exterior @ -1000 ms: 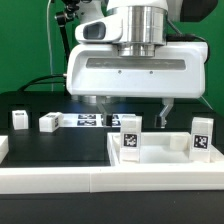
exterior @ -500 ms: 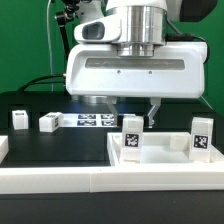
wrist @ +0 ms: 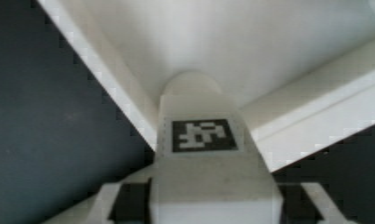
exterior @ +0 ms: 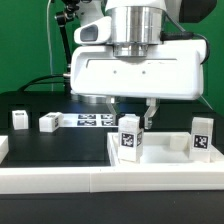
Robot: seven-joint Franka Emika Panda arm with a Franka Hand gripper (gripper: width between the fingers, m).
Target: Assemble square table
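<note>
Green backdrop, black table (exterior: 40,140). In the exterior view the gripper (exterior: 131,110) is clamped on the top of a leg post (exterior: 129,137). It stands upright, tag to the camera, at the table top (exterior: 165,160) corner on the exterior view's left (resting or lifted, I cannot tell). In the wrist view the fingers (wrist: 127,203) press both flanks of the leg post (wrist: 205,140), its long axis running toward the table top (wrist: 122,70) corner. A shallow hold could let it tip, or its foot could snag the rim
</note>
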